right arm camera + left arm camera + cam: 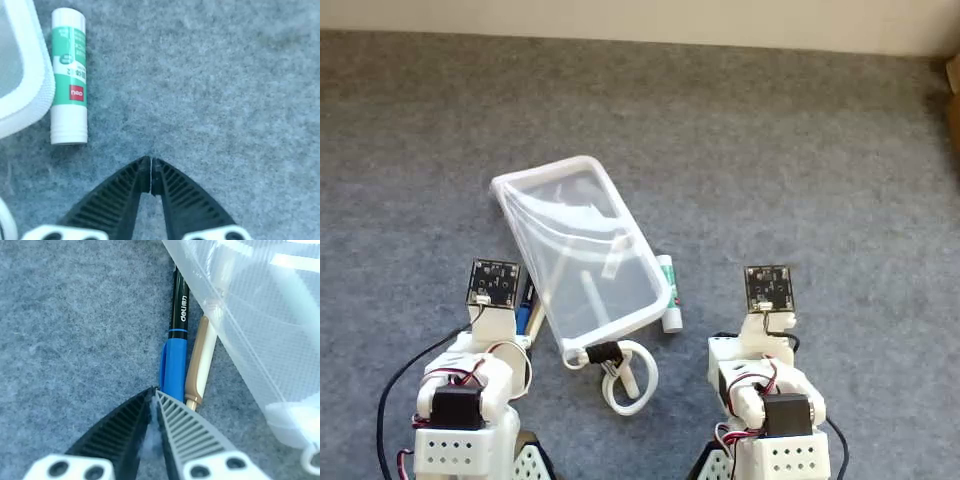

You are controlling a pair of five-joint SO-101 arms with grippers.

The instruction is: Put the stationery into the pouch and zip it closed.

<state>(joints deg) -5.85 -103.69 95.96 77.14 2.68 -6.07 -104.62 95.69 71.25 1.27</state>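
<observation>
arms: left arm (470, 400), right arm (770, 415), white shells, black servos
cables: red/white wires (455, 375), black cord (388, 400)
grippers: left gripper (154, 392), right gripper (151, 162), dark ridged wedges

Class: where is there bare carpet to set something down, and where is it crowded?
Free: grey carpet beyond the clear mesh pouch and right of the green-and-white glue stick. Crowded: the pouch's sides, with blue-capped pen and beige pen.

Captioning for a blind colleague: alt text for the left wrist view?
The shut left gripper points at a blue-capped black pen and a beige pen lying side by side along the clear pouch.
</observation>
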